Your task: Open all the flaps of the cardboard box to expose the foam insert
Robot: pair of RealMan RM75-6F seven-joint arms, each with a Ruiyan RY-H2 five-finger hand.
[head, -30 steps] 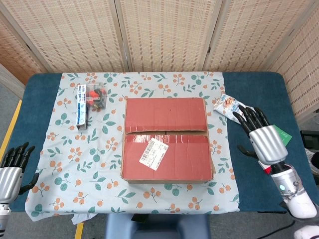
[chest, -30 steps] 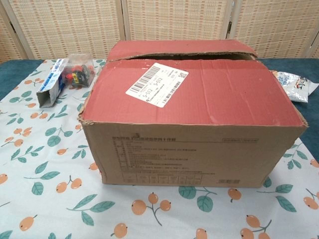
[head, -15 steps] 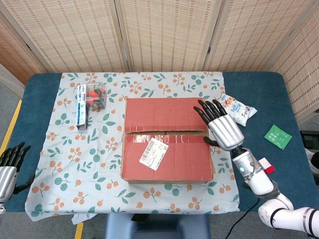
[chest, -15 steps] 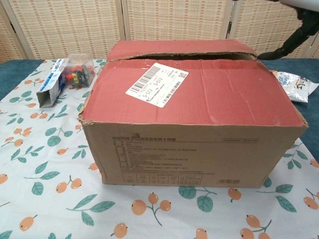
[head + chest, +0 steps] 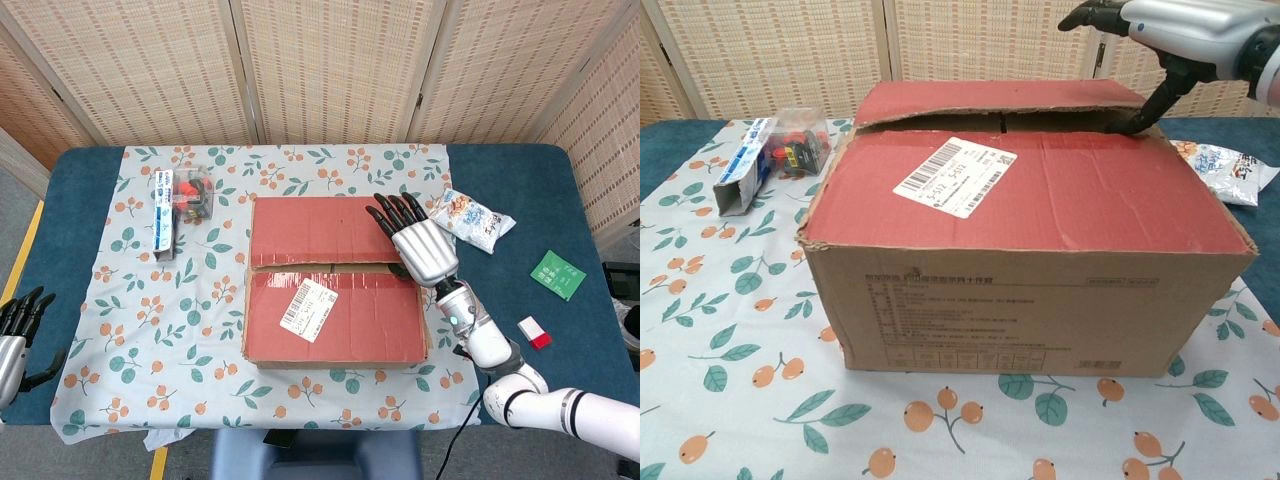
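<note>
The cardboard box (image 5: 335, 285) stands mid-table on the floral cloth, both red top flaps lying down. The near flap (image 5: 1030, 190) carries a white barcode label (image 5: 308, 309). A dark gap runs along the seam between it and the far flap (image 5: 330, 230). My right hand (image 5: 415, 240) hovers over the box's right end, holding nothing, its fingers spread above the far flap. In the chest view, the right hand (image 5: 1160, 30) has its thumb pointing down onto the seam's right end. My left hand (image 5: 15, 335) is open by the table's left edge. No foam shows.
A blue-white carton (image 5: 163, 215) and a clear bag of red parts (image 5: 193, 195) lie left of the box. Right of it lie a snack packet (image 5: 470, 218), a green card (image 5: 558, 273) and a small red-white piece (image 5: 531, 333). Wicker screens stand behind.
My right hand has swung left from the table's right side to above the box's right end, its thumb now at the seam. The left hand has barely moved.
</note>
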